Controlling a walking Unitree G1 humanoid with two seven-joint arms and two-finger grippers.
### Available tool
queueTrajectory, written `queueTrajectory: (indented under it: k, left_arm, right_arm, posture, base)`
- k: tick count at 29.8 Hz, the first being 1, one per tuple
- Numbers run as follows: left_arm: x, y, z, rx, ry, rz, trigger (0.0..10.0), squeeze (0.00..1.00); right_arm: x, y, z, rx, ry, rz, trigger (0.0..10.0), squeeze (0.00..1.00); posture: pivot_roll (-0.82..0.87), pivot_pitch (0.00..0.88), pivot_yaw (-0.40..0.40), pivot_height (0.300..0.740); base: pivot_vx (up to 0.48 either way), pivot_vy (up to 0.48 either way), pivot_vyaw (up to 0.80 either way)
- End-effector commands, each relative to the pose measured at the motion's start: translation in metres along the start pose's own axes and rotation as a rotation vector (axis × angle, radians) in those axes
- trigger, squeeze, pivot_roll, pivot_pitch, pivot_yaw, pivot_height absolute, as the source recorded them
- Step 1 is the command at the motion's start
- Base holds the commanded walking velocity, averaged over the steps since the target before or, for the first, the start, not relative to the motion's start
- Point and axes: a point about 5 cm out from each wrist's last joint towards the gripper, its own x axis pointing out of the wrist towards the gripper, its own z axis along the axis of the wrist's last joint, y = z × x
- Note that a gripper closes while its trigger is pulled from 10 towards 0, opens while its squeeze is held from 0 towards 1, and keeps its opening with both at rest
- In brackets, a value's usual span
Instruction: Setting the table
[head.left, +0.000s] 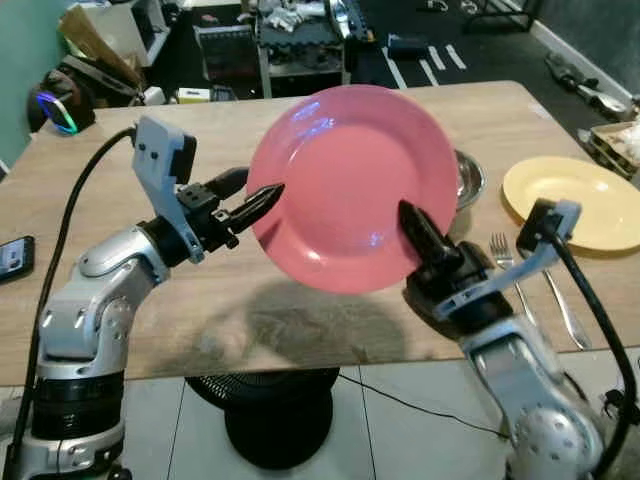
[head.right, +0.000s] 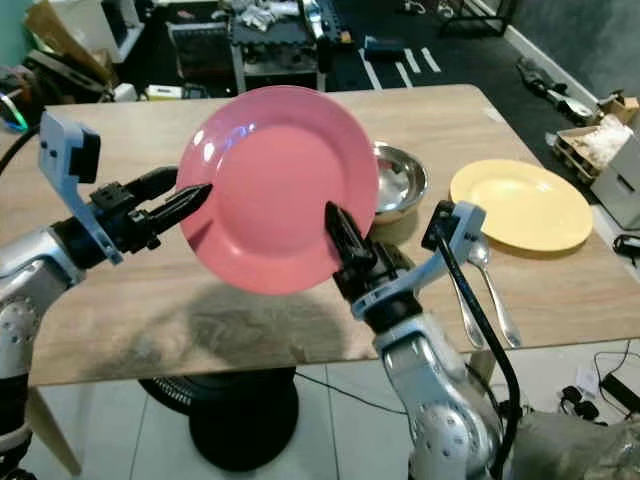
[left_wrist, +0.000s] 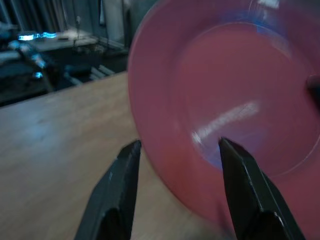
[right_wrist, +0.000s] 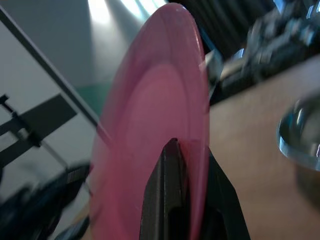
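Note:
A pink plate (head.left: 350, 180) is held tilted on edge above the wooden table (head.left: 130, 310). My right gripper (head.left: 410, 216) is shut on its lower right rim; the right wrist view shows one finger (right_wrist: 170, 185) pressed on the plate's face and the other behind it. My left gripper (head.left: 262, 184) is open at the plate's left rim. In the left wrist view the pink plate's (left_wrist: 225, 90) edge passes between the two fingers (left_wrist: 120, 190); whether they touch it cannot be told.
A yellow plate (head.left: 575, 200) lies at the table's right, with a fork (head.left: 503, 252) and a spoon (head.left: 566, 312) beside it. A steel bowl (head.left: 470, 178) sits partly behind the pink plate. A phone (head.left: 12, 258) lies at the left edge. Clutter stands beyond the table.

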Motion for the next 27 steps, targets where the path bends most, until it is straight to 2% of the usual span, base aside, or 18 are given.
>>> queueTrajectory:
  k: [1, 3, 4, 5, 8, 12, 15, 18, 20, 24, 27]
  left_arm:
    - [-0.007, 0.008, -0.006, 0.037, 0.034, 0.098, 10.0, 0.00]
    - [-0.009, 0.010, -0.009, 0.043, 0.046, 0.140, 10.0, 0.00]
    - [-0.009, 0.016, -0.011, 0.089, 0.041, 0.243, 10.0, 0.00]
    - [-0.009, 0.016, -0.011, 0.098, 0.039, 0.272, 10.0, 0.00]
    - [-0.008, 0.015, -0.011, 0.088, 0.029, 0.314, 10.0, 0.00]
    - [-0.003, 0.014, -0.018, 0.132, 0.029, 0.403, 10.0, 0.00]
    - [0.002, 0.005, -0.027, 0.127, 0.035, 0.415, 10.0, 0.00]
    - [0.003, 0.000, -0.030, 0.120, 0.023, 0.421, 10.0, 0.00]
    - [0.003, -0.003, -0.032, 0.103, 0.010, 0.432, 10.0, 0.00]
    - [0.006, -0.014, -0.039, 0.058, 0.004, 0.419, 10.0, 0.00]
    - [0.010, -0.016, -0.041, 0.072, 0.002, 0.427, 10.0, 0.00]
  right_arm:
    - [-0.001, -0.017, 0.004, -0.052, -0.025, -0.114, 10.0, 0.00]
    - [-0.001, -0.020, 0.007, -0.056, -0.039, -0.128, 10.0, 0.00]
    - [-0.002, -0.029, 0.015, -0.065, -0.083, -0.180, 10.0, 0.00]
    - [-0.002, -0.032, 0.018, -0.063, -0.105, -0.200, 10.0, 0.00]
    - [-0.002, -0.037, 0.024, -0.074, -0.145, -0.240, 10.0, 0.00]
    - [-0.005, -0.048, 0.032, -0.085, -0.207, -0.328, 10.0, 0.00]
    - [-0.009, -0.057, 0.042, -0.199, -0.253, -0.412, 10.0, 0.00]
    - [-0.010, -0.058, 0.045, -0.227, -0.267, -0.425, 10.0, 0.00]
    - [-0.011, -0.057, 0.045, -0.282, -0.266, -0.425, 10.0, 0.00]
    - [-0.014, -0.059, 0.038, -0.260, -0.256, -0.428, 10.0, 0.00]
    - [-0.013, -0.060, 0.033, -0.257, -0.248, -0.422, 10.0, 0.00]
  posture:
    - [-0.07, 0.016, 0.151, 0.740]
    - [-0.07, 0.016, 0.151, 0.740]
    - [-0.07, 0.000, 0.148, 0.740]
    - [-0.08, 0.000, 0.148, 0.740]
    - [-0.09, 0.000, 0.146, 0.740]
    - [-0.10, 0.000, 0.144, 0.740]
    - [-0.12, 0.000, 0.144, 0.740]
    - [-0.13, 0.000, 0.145, 0.740]
    - [-0.13, 0.000, 0.146, 0.740]
    - [-0.14, 0.000, 0.146, 0.740]
    - [-0.14, 0.000, 0.146, 0.740]
  base:
    - [0.000, 0.000, 0.00]
    - [0.000, 0.000, 0.00]
    - [0.000, 0.000, 0.00]
    - [0.000, 0.000, 0.00]
    - [0.000, 0.000, 0.00]
    - [0.000, 0.000, 0.00]
    - [0.000, 0.000, 0.00]
    - [0.000, 0.000, 0.00]
    - [0.000, 0.000, 0.00]
    - [0.000, 0.000, 0.00]
    - [0.000, 0.000, 0.00]
